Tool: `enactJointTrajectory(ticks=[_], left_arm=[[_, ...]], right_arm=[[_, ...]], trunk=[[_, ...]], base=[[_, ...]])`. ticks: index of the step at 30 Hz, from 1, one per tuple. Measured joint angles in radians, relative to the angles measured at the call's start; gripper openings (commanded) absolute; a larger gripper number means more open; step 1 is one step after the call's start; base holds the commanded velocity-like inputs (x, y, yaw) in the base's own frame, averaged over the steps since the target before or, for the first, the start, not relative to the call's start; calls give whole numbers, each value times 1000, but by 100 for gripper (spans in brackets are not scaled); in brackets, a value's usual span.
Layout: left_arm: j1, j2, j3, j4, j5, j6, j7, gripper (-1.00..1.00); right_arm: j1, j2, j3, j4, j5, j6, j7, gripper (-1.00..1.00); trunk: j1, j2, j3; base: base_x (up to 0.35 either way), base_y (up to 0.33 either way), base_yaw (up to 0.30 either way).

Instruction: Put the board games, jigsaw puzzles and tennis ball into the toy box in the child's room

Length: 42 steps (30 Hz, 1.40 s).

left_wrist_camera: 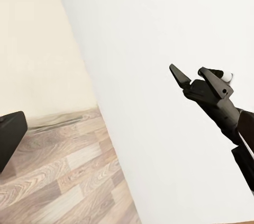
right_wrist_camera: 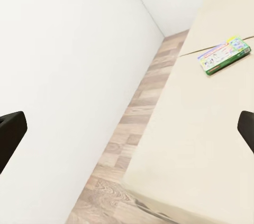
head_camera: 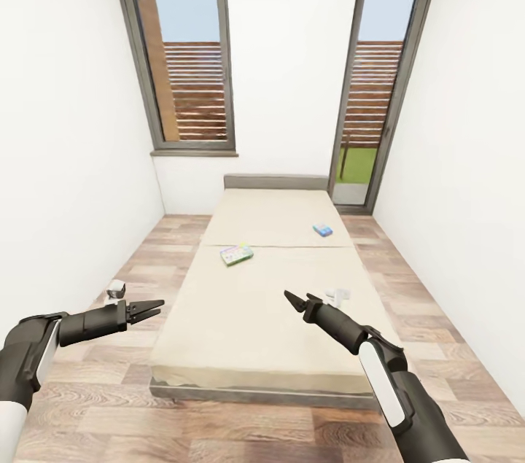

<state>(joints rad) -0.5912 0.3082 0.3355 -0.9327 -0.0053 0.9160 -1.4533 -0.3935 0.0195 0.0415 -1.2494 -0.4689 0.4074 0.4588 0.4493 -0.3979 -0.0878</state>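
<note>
Bed (head_camera: 262,317) lying ahead, foot end nearest. Green-edged game (head_camera: 237,254) sitting mid-mattress by the seam; small blue game (head_camera: 322,230) lying farther up, toward the bed's right side. Left gripper (head_camera: 152,309) hovering over the floor left of the bed, fingers parted, empty. Right gripper (head_camera: 297,300) hanging over the mattress, fingers spread, empty.

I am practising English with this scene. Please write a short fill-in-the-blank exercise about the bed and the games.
1. Both board games lie on the ____.
2. The green-edged game lies nearer the robot than the small ____ game.
3. The right pincer hovers over the mattress, holding ____.

Missing words: bed; blue; nothing
</note>
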Motion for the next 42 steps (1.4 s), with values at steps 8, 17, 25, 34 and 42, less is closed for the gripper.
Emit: enactJointTrajectory(ticks=[8,17,25,34,42], left_arm=[[0,0,0,0,0,0,0,100],[0,0,2,0,0,0,0,100],[0,0,4,0,0,0,0,100],[0,0,3,0,0,0,0,100],[0,0,2,0,0,0,0,100]], right_arm=[[0,0,-2,0,-1,1,-1,100],[0,0,-4,0,-2,3,-1,100],[0,0,-4,2,-2,1,-1,100],[0,0,-3,3,-2,1,-1,100],[0,0,-2,7,-1,1,-1,100]], trunk=[[0,0,7],[0,0,7],[0,0,7],[0,0,7],[0,0,7]], base=[[0,0,74],[58,77,-93],[181,202,-261],[169,245,-276],[95,271,-252]])
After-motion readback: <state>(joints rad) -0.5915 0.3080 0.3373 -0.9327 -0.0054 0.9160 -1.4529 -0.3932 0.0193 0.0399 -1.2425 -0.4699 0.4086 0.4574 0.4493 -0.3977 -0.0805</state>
